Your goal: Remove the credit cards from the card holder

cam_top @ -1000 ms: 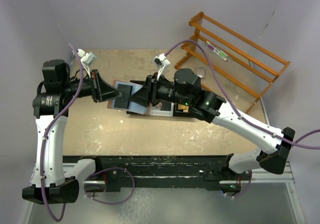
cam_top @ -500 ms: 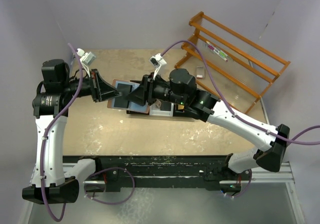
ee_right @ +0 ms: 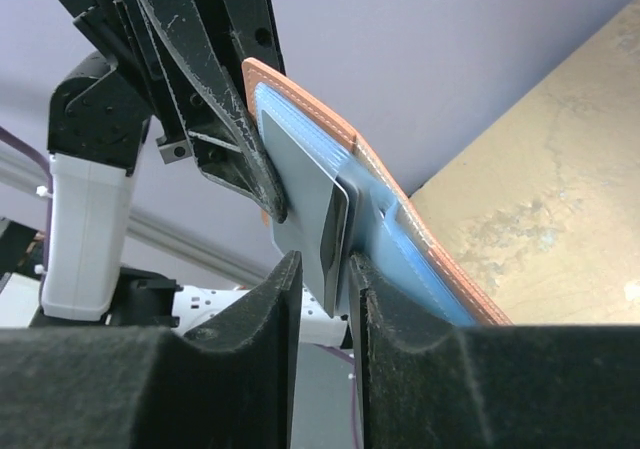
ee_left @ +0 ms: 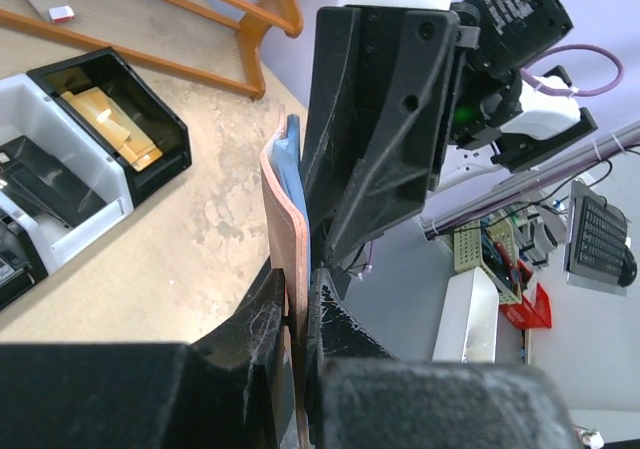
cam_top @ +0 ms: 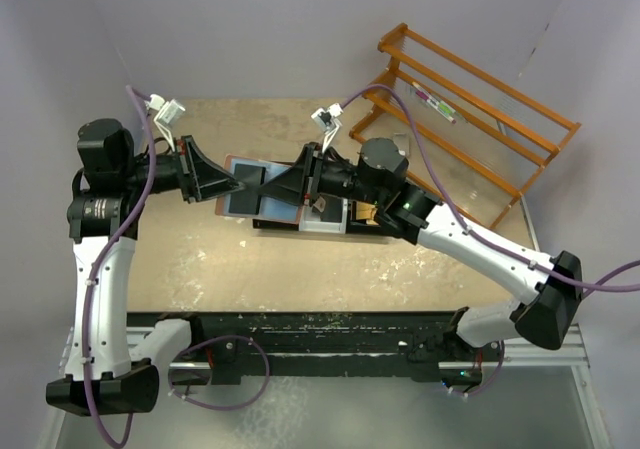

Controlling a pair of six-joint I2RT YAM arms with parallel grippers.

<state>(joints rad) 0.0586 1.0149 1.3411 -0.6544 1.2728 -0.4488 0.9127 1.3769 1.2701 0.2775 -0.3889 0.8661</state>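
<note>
The card holder point(cam_top: 243, 184) hangs in the air above the table point(cam_top: 200, 259), between the two arms, with its blue lining facing the right arm. The left gripper point(ee_left: 297, 304) is clenched on its brown edge. A grey credit card point(ee_right: 298, 169) sticks out of a blue pocket. The right gripper point(ee_right: 325, 269) has narrow jaws and is closing on this card's edge. A black bin point(ee_left: 165, 164) stands on the table nearby.

Top view is bright and even: soft light from overhead, only faint shadows on the table point(cam_top: 330, 259), no glare anywhere. Wrist cams are rougher tbh. The black fingers point(ee_right: 200, 369) right up close are just a dark, fuzzy, grainy mass, while the card point(ee_right: 300, 199) and holder point(ee_left: 285, 229) stay pretty sharp. The wall point(ee_right: 450, 49) comes out purplish.
</note>
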